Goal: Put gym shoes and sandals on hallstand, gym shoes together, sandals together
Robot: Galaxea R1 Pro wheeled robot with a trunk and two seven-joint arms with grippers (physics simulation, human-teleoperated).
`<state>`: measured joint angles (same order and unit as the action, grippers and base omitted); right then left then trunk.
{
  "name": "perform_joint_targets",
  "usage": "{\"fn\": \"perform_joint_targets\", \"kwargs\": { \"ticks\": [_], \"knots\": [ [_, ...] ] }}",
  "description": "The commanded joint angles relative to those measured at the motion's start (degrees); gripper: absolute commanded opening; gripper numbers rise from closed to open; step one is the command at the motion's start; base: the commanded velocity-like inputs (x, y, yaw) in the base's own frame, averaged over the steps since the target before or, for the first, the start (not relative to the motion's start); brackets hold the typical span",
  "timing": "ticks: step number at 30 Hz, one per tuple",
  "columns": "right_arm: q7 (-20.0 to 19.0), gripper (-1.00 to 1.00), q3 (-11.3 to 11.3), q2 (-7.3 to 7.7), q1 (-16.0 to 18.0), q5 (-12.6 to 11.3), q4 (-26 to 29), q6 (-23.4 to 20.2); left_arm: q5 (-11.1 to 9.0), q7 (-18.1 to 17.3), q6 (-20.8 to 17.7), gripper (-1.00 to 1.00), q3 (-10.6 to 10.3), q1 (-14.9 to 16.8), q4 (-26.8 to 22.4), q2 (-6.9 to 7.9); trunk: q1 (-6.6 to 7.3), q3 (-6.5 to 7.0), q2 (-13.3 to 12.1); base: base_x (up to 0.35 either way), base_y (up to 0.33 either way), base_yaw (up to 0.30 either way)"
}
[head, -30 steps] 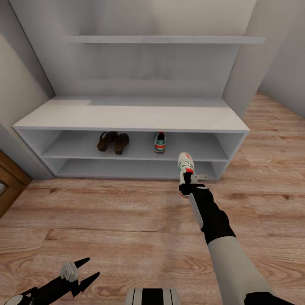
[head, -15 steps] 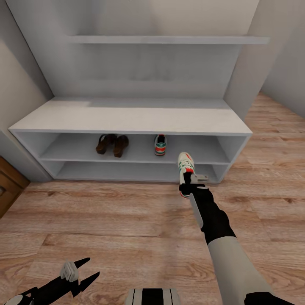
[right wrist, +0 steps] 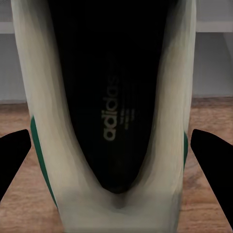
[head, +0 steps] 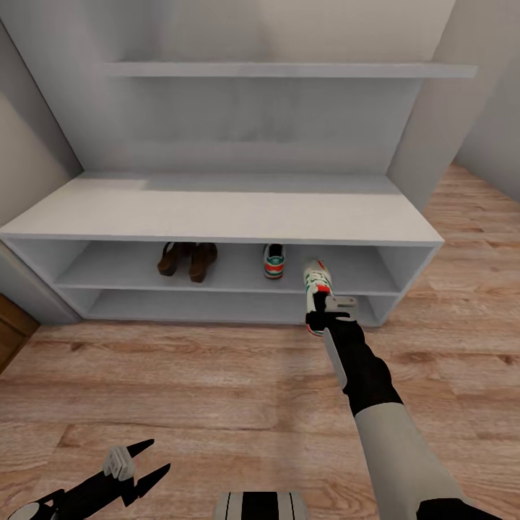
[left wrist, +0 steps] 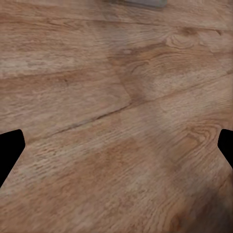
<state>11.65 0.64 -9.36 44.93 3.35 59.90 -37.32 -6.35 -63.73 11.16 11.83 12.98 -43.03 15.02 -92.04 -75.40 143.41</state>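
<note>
My right gripper [head: 318,312] is shut on a white gym shoe [head: 316,283] with green stripes, held above the floor just in front of the pale-grey hallstand [head: 217,209], toe pointing at its upper shelf. In the right wrist view the held gym shoe [right wrist: 114,111] shows its dark insole between the fingertips [right wrist: 14,150]. The other gym shoe [head: 274,261] stands on the upper shelf, heel outward. Left of it on the same shelf, the two brown sandals [head: 186,259] sit side by side. My left gripper [head: 141,462] hangs open low over the corridor floor [left wrist: 116,116].
A floating wall shelf [head: 289,70] hangs above the bench top. Grey walls flank the hallstand on both sides. A brown wooden piece [head: 11,328] shows at the far left. Wood-plank floor [head: 180,383] spreads between me and the rack.
The whole view has moved closer to the hallstand, which now looks larger. My right gripper still holds the gym shoe, its toe nearer the shelf. The left arm is unchanged.
</note>
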Motion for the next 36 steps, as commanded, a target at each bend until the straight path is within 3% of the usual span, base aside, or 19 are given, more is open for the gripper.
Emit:
{"fn": "perform_joint_targets", "kwargs": {
  "ticks": [1, 36],
  "knots": [
    [-0.05, -1.0, 0.06, -0.04, 0.03, 0.32, 0.1, -0.32, -0.06, -0.17, 0.35, 1.0, -0.01, 0.03, 0.05, -0.02, 0.01, -0.04, 0.02, 0.015, 0.0, 0.0],
    [-0.05, -1.0, 0.06, -0.04, 0.0, 0.35, 0.83, -0.39, 0.01, -0.12, 0.35, 1.0, 0.07, 0.03, 0.05, -0.05, 0.01, -0.04, 0.02, 0.166, 0.027, 0.0]
  ]
}}
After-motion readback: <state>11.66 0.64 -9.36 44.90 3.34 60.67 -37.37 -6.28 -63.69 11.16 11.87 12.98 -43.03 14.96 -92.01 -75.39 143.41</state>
